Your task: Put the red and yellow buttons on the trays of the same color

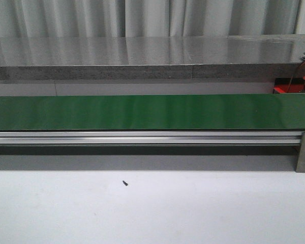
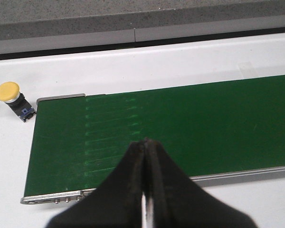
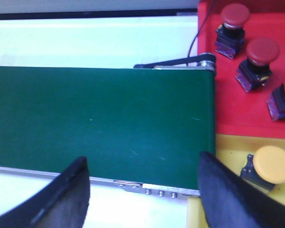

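Pale curtains hang behind a grey speckled counter, and in front of it the green belt (image 1: 142, 112) runs across the middle of the front view over an aluminium rail (image 1: 142, 137), with the white table (image 1: 152, 208) filling the lower part and a tiny dark speck (image 1: 125, 183) lying on it. At the far right edge of that view, a sliver of the red tray (image 1: 283, 89) shows behind the belt with 1 red cap on it. My left claw (image 2: 145, 183) hangs over the near edge of the belt with its dark fingers pressed together, holding nothing. In the upper left of my left wrist view, 1 yellow button (image 2: 10, 97) lies on the white table, just off the end of the belt. My right claw (image 3: 142, 190) stands wide apart and empty above the belt's end. In the upper right of that view 3 red buttons (image 3: 256, 59) sit on the red tray, and in the lower right another yellow button (image 3: 270, 166) rests on the yellow tray (image 3: 228, 145), near my right finger.
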### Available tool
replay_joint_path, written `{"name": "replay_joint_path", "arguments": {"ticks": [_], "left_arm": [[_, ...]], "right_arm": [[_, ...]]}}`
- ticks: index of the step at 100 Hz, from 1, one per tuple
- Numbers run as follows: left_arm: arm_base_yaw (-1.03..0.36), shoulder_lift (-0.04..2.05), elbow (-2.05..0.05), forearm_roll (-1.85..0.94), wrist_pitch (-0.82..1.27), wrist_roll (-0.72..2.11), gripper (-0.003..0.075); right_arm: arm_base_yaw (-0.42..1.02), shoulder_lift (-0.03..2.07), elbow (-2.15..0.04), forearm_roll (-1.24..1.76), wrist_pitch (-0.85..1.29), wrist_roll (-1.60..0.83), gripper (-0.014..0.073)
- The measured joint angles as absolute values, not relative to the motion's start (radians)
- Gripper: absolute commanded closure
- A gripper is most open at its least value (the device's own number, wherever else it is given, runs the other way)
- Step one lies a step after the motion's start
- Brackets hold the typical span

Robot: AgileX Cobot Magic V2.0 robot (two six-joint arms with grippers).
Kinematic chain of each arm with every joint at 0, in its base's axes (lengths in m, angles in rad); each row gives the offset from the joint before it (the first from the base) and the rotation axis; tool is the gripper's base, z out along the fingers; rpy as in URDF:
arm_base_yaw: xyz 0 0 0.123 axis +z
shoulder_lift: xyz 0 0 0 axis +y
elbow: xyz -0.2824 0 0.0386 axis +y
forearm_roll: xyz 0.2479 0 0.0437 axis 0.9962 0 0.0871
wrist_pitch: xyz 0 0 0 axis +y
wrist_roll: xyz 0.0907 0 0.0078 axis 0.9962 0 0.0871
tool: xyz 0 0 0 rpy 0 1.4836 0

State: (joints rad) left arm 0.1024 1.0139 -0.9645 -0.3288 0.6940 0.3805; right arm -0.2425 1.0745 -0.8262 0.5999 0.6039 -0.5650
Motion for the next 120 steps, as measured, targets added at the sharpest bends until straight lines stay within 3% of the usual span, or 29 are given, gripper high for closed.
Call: {"name": "replay_joint_path", "arguments": {"ticks": [35,71,84,91,108,120], "left_arm": [[0.102,1.014,-0.964,-0.329,0.694,0.381,0.0740],[0.102,1.014,-0.964,-0.329,0.694,0.381,0.0740],[0.102,1.014,-0.964,-0.329,0.694,0.381,0.0740],[0.102,1.014,-0.964,-0.329,0.694,0.381,0.0740],[0.102,1.014,-0.964,-0.329,0.694,0.381,0.0740],[0.102,1.014,-0.964,-0.329,0.694,0.381,0.0740]], "right_arm": [[-0.193,1.001,-0.886,0.404,0.741,-0.402,0.0162],[0.078,0.961,-0.961,-0.098,0.836,0.000,0.0162],[0.111,0.930,-0.961,-0.174,0.859,0.085,0.0173],[0.114,0.922,-0.963,-0.183,0.870,0.101,0.0244],[0.114,0.918,-0.964,-0.186,0.901,0.114,0.0537],[0.114,0.918,-0.964,-0.170,0.908,0.114,0.0666]]}}
